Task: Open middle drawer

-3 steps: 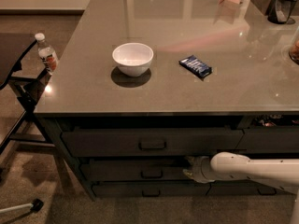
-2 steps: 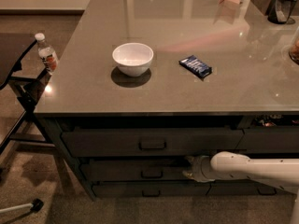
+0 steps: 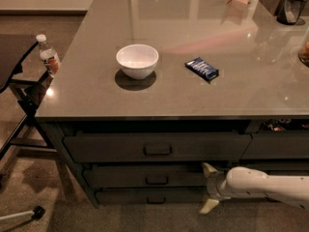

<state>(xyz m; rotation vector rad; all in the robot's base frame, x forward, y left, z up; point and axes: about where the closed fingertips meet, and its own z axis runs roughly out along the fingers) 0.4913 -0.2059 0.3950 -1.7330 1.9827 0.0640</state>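
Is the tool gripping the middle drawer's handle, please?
No, the tool sits open beside the middle drawer, apart from its handle.

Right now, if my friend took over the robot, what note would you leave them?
Claw: open and holding nothing, low down by the right end of the middle drawer.
Drawer: looks shut. Its handle is at the centre, left of the claw and untouched.
Done: claw is at drawer height.
Left: move the claw left to the handle, close on it, and pull the drawer out.
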